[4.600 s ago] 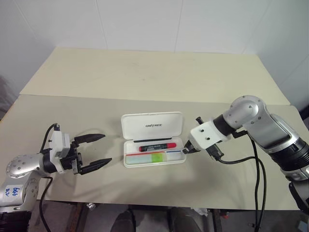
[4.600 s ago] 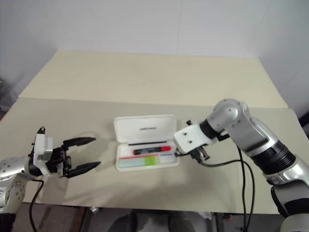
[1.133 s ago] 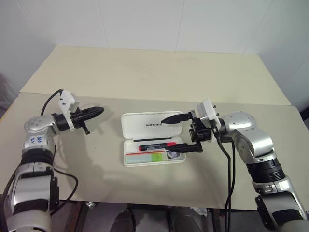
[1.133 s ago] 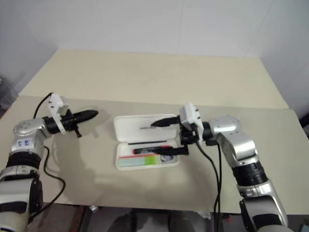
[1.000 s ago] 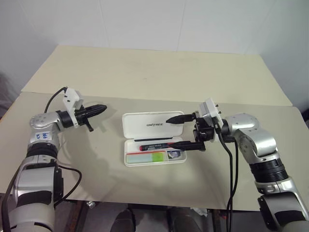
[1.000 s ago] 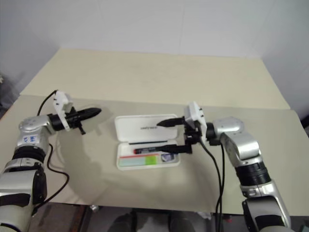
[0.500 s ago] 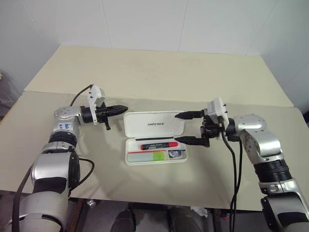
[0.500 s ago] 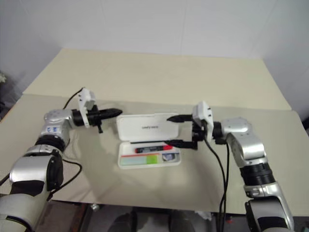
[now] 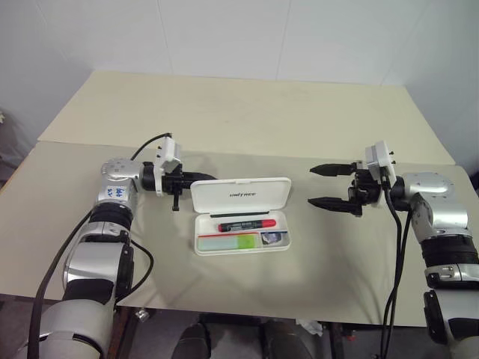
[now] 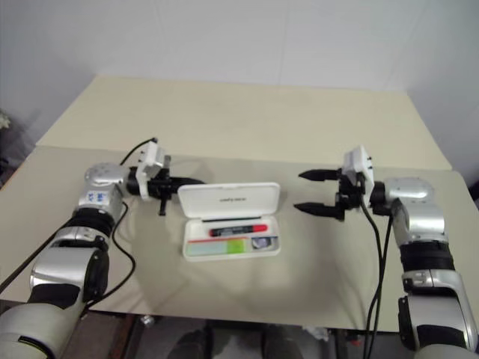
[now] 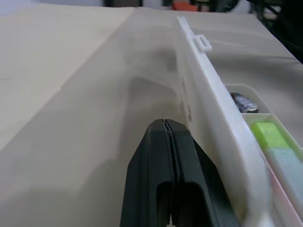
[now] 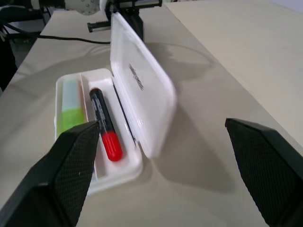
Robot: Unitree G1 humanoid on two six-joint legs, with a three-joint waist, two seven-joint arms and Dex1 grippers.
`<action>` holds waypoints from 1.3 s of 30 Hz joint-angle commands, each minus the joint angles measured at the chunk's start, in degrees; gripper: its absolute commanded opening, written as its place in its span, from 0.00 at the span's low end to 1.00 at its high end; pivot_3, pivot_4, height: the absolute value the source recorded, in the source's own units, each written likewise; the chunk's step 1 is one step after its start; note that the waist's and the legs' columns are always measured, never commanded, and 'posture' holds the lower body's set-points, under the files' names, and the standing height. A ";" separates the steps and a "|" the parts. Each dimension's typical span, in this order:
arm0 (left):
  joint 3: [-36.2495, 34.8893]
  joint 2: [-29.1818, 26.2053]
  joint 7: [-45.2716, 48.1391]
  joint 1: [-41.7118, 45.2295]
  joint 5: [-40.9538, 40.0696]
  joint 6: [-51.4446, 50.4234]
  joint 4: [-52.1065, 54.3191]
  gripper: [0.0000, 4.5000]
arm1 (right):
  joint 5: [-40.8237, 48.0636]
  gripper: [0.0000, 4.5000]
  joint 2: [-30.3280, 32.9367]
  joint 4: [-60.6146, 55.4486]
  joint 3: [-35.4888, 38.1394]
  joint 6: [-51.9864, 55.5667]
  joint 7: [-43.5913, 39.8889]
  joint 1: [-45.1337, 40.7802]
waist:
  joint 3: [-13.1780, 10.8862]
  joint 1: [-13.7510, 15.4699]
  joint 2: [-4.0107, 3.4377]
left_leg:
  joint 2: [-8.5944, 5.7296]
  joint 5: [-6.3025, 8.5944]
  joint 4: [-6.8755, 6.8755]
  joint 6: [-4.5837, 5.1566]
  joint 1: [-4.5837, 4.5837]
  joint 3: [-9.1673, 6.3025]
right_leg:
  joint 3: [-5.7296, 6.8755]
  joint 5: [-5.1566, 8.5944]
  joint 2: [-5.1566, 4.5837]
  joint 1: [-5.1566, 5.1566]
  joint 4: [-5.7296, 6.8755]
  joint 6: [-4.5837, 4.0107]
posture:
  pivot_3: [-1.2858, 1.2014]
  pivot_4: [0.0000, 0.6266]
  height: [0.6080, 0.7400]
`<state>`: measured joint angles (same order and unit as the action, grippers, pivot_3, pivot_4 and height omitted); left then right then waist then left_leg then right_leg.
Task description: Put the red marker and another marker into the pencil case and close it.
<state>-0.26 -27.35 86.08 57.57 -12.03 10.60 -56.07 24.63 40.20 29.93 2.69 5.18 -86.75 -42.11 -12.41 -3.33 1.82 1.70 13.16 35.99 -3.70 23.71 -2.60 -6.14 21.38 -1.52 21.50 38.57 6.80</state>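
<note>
The white pencil case lies open at the table's middle, its lid tilted up behind the tray. The red marker lies in the tray's far slot. The mint and green marker lies in the near slot. My left gripper is shut and empty, pointing right, with its tip at the back of the lid's left end. My right gripper is open and empty. It hangs a short way right of the case and points left at it. The right wrist view shows both markers in the tray.
A small grey stubby object sits in the tray's right end. The tan table has a seam across it, with a second panel behind. Cables hang from both wrists toward the front edge.
My left gripper swung right, from well left of the case to the lid's left end. My right gripper pulled away to the right, clear of the case. Both markers lie as before.
</note>
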 commanded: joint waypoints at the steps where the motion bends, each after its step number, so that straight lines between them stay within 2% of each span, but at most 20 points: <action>1: 3.93 -0.37 6.42 -2.91 -4.17 -2.39 8.52 0.00 | 2.27 1.00 0.98 0.25 2.05 -0.26 -4.61 -1.16 | -0.01 -0.01 -0.01 | 0.01 0.00 -0.01 0.00 0.00 0.00 | 0.00 0.00 0.01 0.01 0.00 0.00 | 0.52 0.24 1.00; 4: 7.35 -0.72 6.42 -5.93 -5.71 -4.35 14.79 0.00 | 5.55 1.00 1.39 -1.82 1.96 1.11 -5.68 -0.39 | -0.01 0.11 -0.01 | 0.05 0.00 0.02 -0.01 0.01 0.00 | -0.02 0.00 -0.01 0.00 0.00 0.00 | 0.52 0.24 1.00; 9: 10.99 -0.49 6.42 -8.67 -6.09 -4.87 19.32 0.00 | 9.13 1.00 4.47 -5.77 -0.70 1.44 -5.75 2.07 | -0.01 0.33 -0.03 | 0.05 0.00 0.13 0.00 0.01 0.00 | -0.06 -0.01 -0.05 -0.03 0.04 0.01 | 0.52 0.24 1.00; 11: 12.09 -0.03 5.53 -8.65 -3.68 -3.54 18.34 0.00 | 9.56 1.00 5.30 -6.06 -0.93 0.90 -5.75 2.53 | -0.01 0.35 -0.02 | 0.02 0.00 0.13 0.00 -0.02 -0.01 | -0.04 -0.01 -0.04 -0.09 0.00 0.01 | 0.52 0.24 1.00; 19: 16.98 -0.35 6.42 -6.78 -0.34 1.64 14.81 0.00 | 20.58 1.00 8.82 -11.13 -1.70 -0.26 -5.75 7.46 | -0.01 0.45 -0.02 | -0.02 0.00 0.12 0.02 -0.02 -0.01 | -0.05 -0.01 -0.03 -0.13 -0.06 0.02 | 0.52 0.24 1.00; 23: 20.60 -1.47 6.42 -5.35 2.42 6.91 12.16 0.00 | 21.77 1.00 10.79 -11.93 -4.37 -1.19 -5.75 8.90 | -0.01 0.42 -0.03 | -0.04 0.00 0.16 0.03 -0.06 0.00 | -0.09 -0.03 -0.03 -0.19 -0.06 0.05 | 0.52 0.24 1.00; 29: 25.35 -2.92 6.42 -3.30 6.65 18.14 7.03 0.00 | 20.72 1.00 9.70 -9.72 -5.95 -3.55 -5.75 6.98 | 0.02 0.03 -0.08 | -0.01 0.03 0.06 0.08 -0.67 -0.02 | -0.10 -0.11 0.04 -0.95 -0.52 0.17 | 0.52 0.24 1.00; 34: 24.40 -2.42 6.14 -2.58 6.25 20.17 5.03 0.00 | 19.73 1.00 8.75 -6.88 -7.52 -5.28 -5.75 4.41 | 0.03 0.05 -0.10 | -0.02 0.01 0.09 0.15 -0.66 0.02 | -0.19 -0.22 0.02 -0.97 -0.60 0.24 | 0.52 0.24 1.00; 39: 19.70 -2.22 3.08 -3.16 2.79 17.18 7.39 0.00 | 19.96 1.00 8.32 -5.07 -9.20 -6.56 -5.75 2.40 | 0.03 0.14 -0.11 | 0.01 0.01 0.08 0.15 -0.62 -0.02 | -0.15 -0.22 0.02 -0.94 -0.60 0.24 | 0.52 0.24 1.00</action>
<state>20.42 -28.91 86.04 55.60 -9.39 29.21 -48.64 43.98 48.37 24.85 -6.57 -0.15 -88.29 -38.50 -12.39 -3.20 1.71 1.72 13.16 36.07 -3.54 23.11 -2.61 -6.29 21.16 -1.51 20.57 37.97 7.04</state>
